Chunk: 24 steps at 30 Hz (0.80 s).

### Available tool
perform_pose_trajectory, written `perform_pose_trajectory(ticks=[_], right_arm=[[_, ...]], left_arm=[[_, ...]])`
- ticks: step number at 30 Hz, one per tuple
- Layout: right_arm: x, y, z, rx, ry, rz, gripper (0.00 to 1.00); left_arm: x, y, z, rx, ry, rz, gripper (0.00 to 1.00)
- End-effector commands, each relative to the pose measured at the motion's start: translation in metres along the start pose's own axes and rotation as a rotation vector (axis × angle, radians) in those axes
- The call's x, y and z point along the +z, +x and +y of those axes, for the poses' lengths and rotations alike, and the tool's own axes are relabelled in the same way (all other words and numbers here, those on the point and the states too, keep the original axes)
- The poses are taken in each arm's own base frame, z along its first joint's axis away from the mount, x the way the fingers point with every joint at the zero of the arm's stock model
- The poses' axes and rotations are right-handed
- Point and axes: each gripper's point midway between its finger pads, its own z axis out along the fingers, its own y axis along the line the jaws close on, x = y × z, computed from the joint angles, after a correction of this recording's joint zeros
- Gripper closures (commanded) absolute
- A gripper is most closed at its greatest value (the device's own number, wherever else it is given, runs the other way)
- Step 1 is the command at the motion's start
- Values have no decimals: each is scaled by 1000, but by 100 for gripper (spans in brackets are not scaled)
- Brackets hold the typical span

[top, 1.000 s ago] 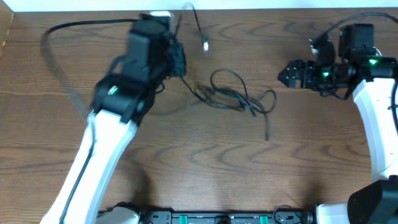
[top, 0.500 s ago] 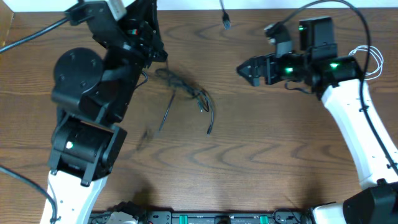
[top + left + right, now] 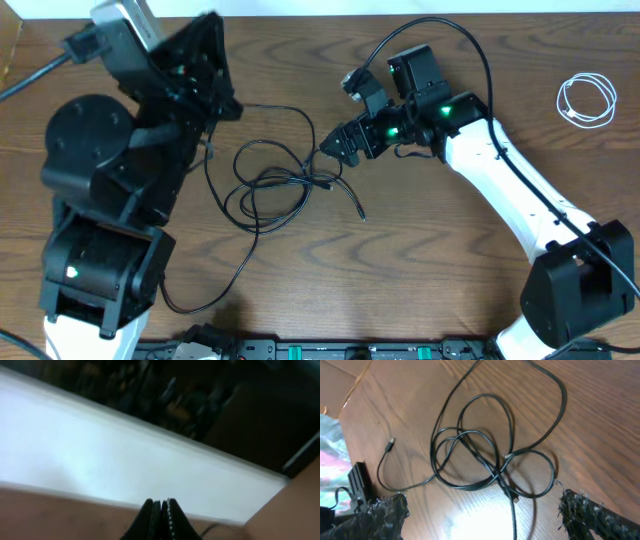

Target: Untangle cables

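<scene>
The black cables (image 3: 272, 186) lie in a loose tangle of loops at the table's middle, with one strand trailing toward the front left. In the right wrist view the tangle (image 3: 485, 455) sits just ahead of my right gripper (image 3: 487, 520), whose fingers stand wide open on either side of a plug end (image 3: 516, 500). From overhead the right gripper (image 3: 336, 148) hovers at the tangle's right edge. The left gripper (image 3: 225, 100) is raised high and shut (image 3: 161, 509); a black strand runs up to its tip, and I cannot tell whether it is pinched. A white cable (image 3: 587, 100) lies coiled at far right.
The big left arm (image 3: 110, 200) covers the table's left side. A thick arm cable (image 3: 30, 78) crosses the far left corner. A white border (image 3: 100, 450) runs along the table's far edge. Equipment (image 3: 330, 350) lines the front edge.
The right arm has swung left to the tangle, its jaws still wide. The left arm has risen further, and the black cables now lie spread in wider loops.
</scene>
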Motion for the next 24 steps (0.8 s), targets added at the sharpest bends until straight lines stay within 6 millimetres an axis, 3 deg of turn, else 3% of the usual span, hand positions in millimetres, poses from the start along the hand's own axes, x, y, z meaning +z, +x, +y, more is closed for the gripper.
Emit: perform_pose_trajectory(ticks=[1,6,8,9,11,17,24], right_arm=[[-11,-2,-26,99,102,-20,5],[-35,3,-66,249,176,-36,6],[-45,7,-79,290,192,-40,5],[-50,10,-86,315,200,-36,4],[-59,18,-96,350,216,-26,3],[-65,34,-101,335,224,33,2],[-67,46,-105,333,270,79,1]], left_arm=[[11,37,24,41,-96,149,93],[29,135,75,68,-284,531,92],[35,162,89,91,-329,638,83],[40,186,102,123,-363,735,78],[47,219,119,191,-388,867,76],[68,285,155,387,-355,1118,74],[77,331,200,450,-296,1294,73]])
